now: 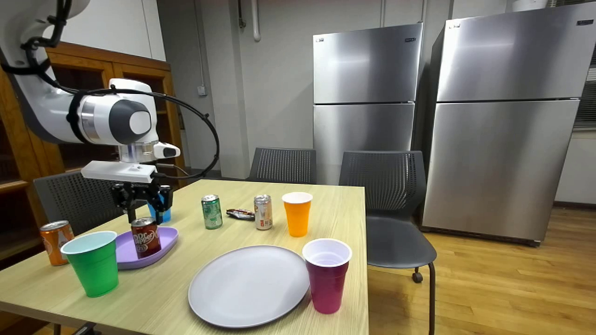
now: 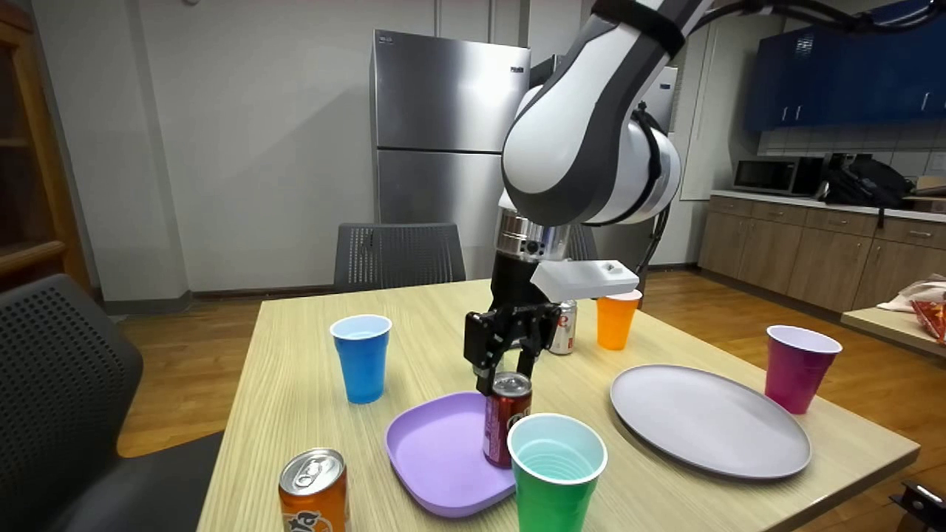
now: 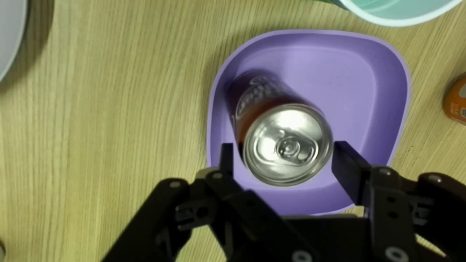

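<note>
A dark red Dr Pepper can (image 1: 146, 243) stands upright in a shallow purple dish (image 2: 436, 452), close to one side of it. My gripper (image 1: 145, 217) points down over the can, its fingertips on either side of the can's top. In the wrist view a gap shows between the left finger (image 3: 226, 158) and the silver can lid (image 3: 287, 145). The right finger (image 3: 349, 171) is at the lid's edge; whether it touches, I cannot tell. The jaws are spread wider than the can, and nothing is gripped.
Beside the dish stand a green cup (image 1: 95, 265) and an orange Fanta can (image 2: 314, 491). A blue cup (image 2: 362, 362) is behind it. Elsewhere on the table are a grey plate (image 1: 249, 284), a magenta cup (image 1: 327, 284), an orange cup (image 1: 298, 217), a green can (image 1: 212, 213) and a silver can (image 1: 263, 213).
</note>
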`<state>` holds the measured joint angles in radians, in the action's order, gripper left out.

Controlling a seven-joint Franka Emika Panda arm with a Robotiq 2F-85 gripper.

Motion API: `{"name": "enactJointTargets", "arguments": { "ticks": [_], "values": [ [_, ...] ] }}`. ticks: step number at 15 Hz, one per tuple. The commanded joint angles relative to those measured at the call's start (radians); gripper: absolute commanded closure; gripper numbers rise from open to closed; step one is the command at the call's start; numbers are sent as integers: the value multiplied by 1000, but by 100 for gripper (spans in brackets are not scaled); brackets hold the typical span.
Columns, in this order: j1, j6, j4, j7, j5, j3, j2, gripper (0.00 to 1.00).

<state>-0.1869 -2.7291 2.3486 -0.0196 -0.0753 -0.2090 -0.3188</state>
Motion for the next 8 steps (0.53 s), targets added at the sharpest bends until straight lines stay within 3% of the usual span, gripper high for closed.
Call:
{"name": "enactJointTargets", "arguments": {
  "ticks": [1, 8],
  "values": [
    [-17, -11, 5, 38, 24, 12, 13, 0],
    [23, 48, 17, -14, -44, -27, 90, 0]
  ]
}}
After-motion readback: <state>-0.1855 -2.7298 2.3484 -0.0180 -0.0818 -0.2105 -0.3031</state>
